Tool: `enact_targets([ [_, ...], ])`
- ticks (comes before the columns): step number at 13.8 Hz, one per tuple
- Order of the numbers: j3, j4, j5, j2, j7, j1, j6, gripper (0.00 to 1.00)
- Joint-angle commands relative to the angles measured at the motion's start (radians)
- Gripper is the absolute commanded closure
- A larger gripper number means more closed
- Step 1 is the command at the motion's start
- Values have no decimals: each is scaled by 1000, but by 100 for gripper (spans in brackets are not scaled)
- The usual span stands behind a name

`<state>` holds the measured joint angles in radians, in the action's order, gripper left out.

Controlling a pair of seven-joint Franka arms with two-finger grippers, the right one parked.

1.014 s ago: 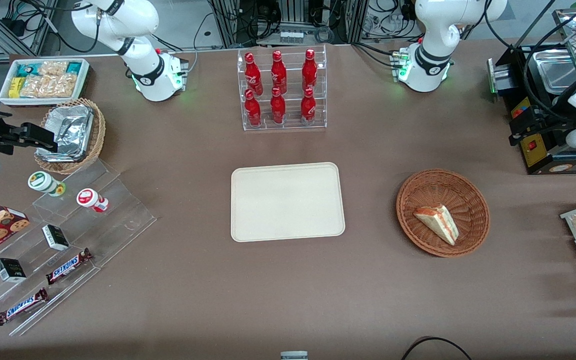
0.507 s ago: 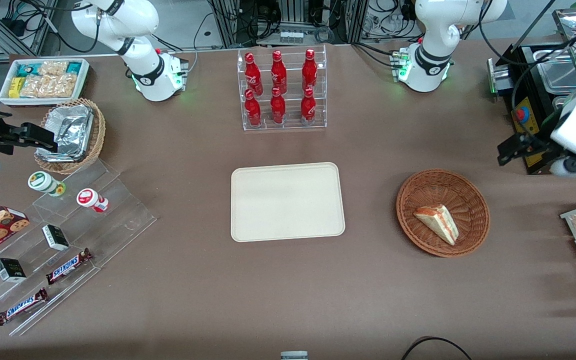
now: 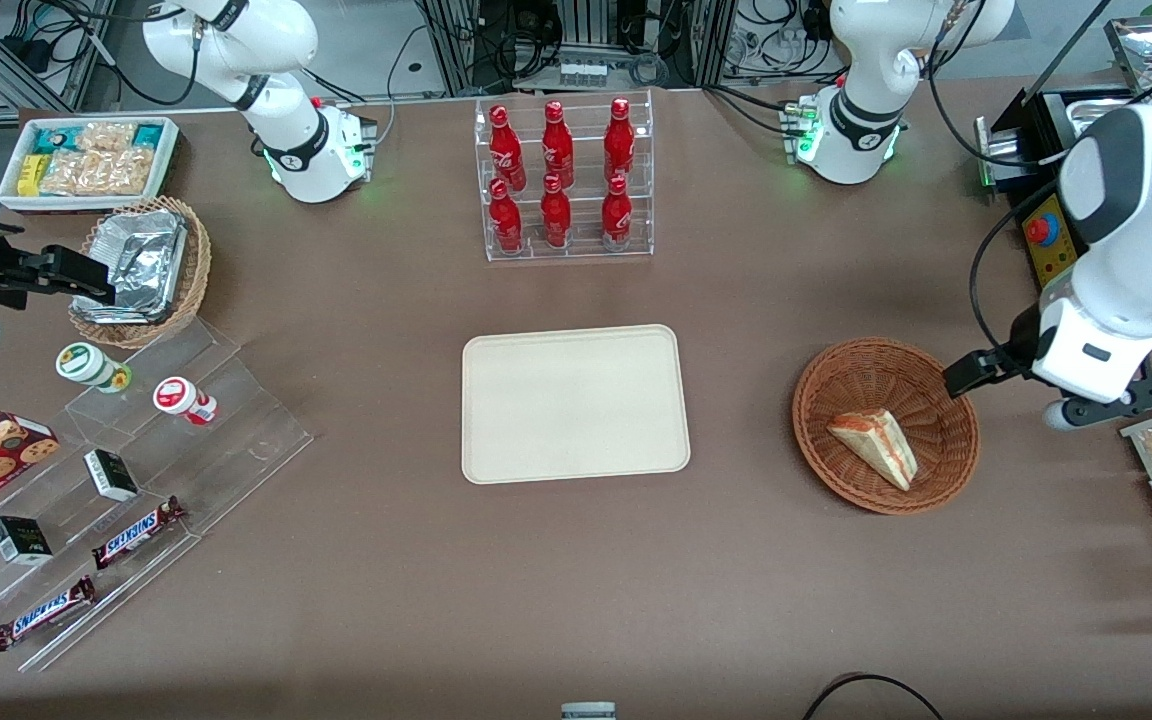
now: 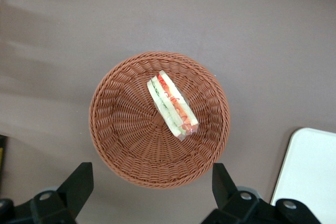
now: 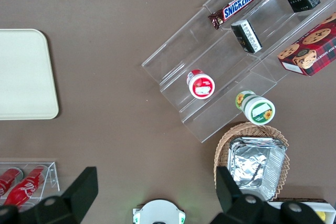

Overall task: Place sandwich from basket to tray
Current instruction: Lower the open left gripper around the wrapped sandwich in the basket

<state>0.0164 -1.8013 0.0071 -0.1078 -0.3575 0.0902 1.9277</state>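
Brown counter carrying the tray and the basket. Tool, fingers spread wide and empty, hovers above the basket, touching nothing. The sandwich lies inside the basket.

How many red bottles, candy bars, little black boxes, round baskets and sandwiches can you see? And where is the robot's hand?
Red bottles in the clear rack: 6
Snickers bars: 2
Small black boxes: 2
Round wicker baskets: 2, the basket with the sandwich and a lighter basket with foil containers
The sandwich: 1
Total: 13
The gripper, open, hangs over the basket's rim.
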Motion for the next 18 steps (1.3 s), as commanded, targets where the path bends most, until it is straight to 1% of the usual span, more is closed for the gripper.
enact_targets([
  [1, -1, -67, 16, -9, -115, 20, 97, 0],
  [3, -3, -111, 11, -30, -210, 28, 192, 0],
  [6, -1, -151, 13, -61, -325, 52, 263, 0],
  [11, -1, -155, 14, -131, -343, 56, 292, 0],
  [18, -1, -178, 14, -194, -368, 66, 355, 0],
])
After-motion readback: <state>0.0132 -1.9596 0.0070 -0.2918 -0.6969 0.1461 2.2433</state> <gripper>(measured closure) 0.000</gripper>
